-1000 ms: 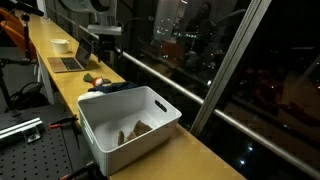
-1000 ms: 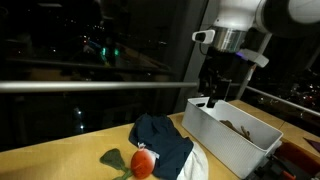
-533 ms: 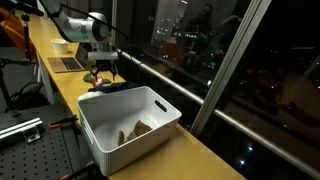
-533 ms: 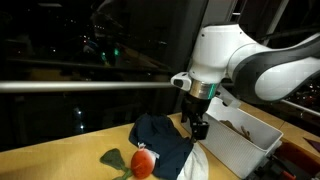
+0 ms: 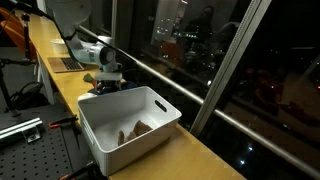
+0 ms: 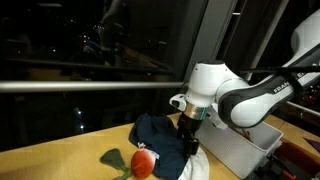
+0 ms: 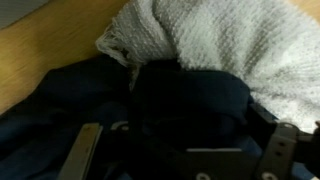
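Navy cloth (image 7: pixel 190 95) btwn wide-apart fingers of end effector (image 7: pixel 185 135), white towel (image 7: pixel 230 40) adj.

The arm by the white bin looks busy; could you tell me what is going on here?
The arm's pincer is low over a dark blue cloth heaped on the wooden counter, just beside the bin. Its fingers stand open on either side of a fold, not closed on it. A white towel lies against the cloth, and a red round thing sits a little further along.
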You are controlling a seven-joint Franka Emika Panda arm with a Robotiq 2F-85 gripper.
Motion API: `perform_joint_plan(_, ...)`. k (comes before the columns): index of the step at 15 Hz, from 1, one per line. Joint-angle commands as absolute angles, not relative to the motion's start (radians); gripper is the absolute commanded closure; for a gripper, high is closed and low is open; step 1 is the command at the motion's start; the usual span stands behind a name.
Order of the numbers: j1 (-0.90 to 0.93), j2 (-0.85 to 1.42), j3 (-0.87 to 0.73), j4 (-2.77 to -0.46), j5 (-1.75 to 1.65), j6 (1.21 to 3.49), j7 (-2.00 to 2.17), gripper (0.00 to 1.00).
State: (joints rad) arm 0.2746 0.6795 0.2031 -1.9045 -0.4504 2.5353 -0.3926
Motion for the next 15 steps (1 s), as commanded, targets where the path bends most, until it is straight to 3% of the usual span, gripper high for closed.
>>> perform_joint_plan(1, 0.201, 0.759, 0.255, -1.871, -0.358, 2.572, -0.486, 0.00)
perform_joint_plan(2, 0.178, 0.769, 0.268, -1.871, -0.330, 2.575, -0.510, 0.00)
perform_joint_plan(3, 0.163, 0.773, 0.277, -1.872, -0.309, 2.574, -0.522, 0.23)
perform_joint_plan(4, 0.151, 0.769, 0.283, -1.877, -0.292, 2.574, -0.529, 0.26)
perform_joint_plan(13, 0.107, 0.546, 0.290, -2.000, -0.246, 2.547, -0.512, 0.94)
perform_joint_plan(15, 0.113, 0.490, 0.288, -2.018, -0.239, 2.523, -0.509, 0.98)
